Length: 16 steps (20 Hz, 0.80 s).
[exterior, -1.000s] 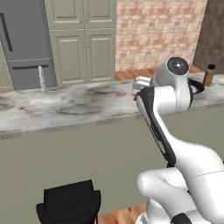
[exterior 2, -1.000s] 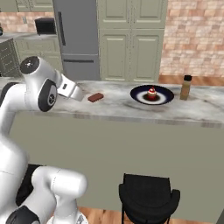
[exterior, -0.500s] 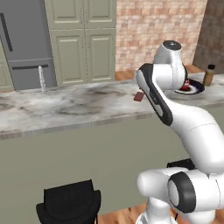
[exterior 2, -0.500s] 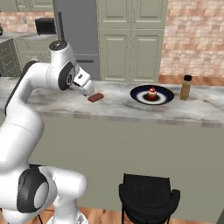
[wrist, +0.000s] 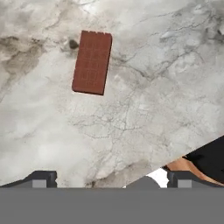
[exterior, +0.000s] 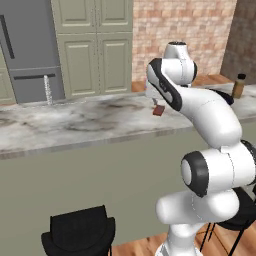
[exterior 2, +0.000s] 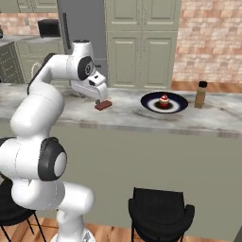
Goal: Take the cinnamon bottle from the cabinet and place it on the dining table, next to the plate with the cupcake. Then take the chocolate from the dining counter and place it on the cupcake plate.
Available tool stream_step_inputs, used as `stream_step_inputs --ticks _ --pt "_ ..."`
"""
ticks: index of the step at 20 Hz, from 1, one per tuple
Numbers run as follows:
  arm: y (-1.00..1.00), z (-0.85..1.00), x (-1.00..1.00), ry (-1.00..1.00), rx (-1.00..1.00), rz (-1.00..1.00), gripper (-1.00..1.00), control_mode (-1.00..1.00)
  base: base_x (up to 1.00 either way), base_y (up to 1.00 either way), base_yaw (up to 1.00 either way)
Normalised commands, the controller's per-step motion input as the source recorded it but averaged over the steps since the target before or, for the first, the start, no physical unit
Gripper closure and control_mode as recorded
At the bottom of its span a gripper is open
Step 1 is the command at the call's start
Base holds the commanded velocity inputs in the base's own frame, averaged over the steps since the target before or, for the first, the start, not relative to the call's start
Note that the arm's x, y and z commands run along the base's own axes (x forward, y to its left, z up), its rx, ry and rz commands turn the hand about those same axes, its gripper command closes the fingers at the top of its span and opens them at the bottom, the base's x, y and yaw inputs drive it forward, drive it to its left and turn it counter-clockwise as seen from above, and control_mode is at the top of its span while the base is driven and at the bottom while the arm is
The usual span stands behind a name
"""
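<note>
The chocolate (wrist: 92,62), a small reddish-brown bar, lies flat on the marble dining counter (wrist: 153,87). My gripper (wrist: 111,181) hangs just above the counter with its jaws wide open and nothing between them, the bar ahead of the fingertips (wrist: 41,179). From the right base, the gripper (exterior 2: 99,98) is just to the left of the chocolate (exterior 2: 103,105) and a little behind it. Further right stands the dark plate (exterior 2: 177,107) with the cupcake (exterior 2: 164,100), and the cinnamon bottle (exterior 2: 201,94) is upright beside it. The chocolate (exterior: 159,110) and the bottle (exterior: 239,86) also show from the left base.
Black stools (exterior 2: 160,215) (exterior: 80,235) stand in front of the counter's near edge. Behind the counter are a grey fridge (exterior: 25,45), tall pale-green pantry doors (exterior 2: 142,42) and a brick wall (exterior 2: 208,38). A microwave (exterior 2: 48,28) sits at the back left.
The arm has swung forward and stretched over the counter, bringing the hand down close to the chocolate. The jaws have stayed open. Plate, cupcake and bottle have not moved.
</note>
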Motion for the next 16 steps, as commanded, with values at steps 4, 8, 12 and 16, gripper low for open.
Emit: stream_step_inputs --ticks 4,8,12,16 --pt "0.00 -0.38 0.46 0.11 -0.03 0.00 -1.00 -1.00 0.00 0.00 0.00" --pt "-0.01 -0.33 0.40 0.02 -0.03 0.00 -1.00 -1.00 0.00 0.00 0.00" --pt "-0.01 -0.41 0.24 0.00 -0.04 0.00 -1.00 -1.00 0.00 0.00 0.00" --pt "-0.06 -0.24 0.33 0.00 -0.01 0.00 -1.00 -1.00 0.00 0.00 0.00"
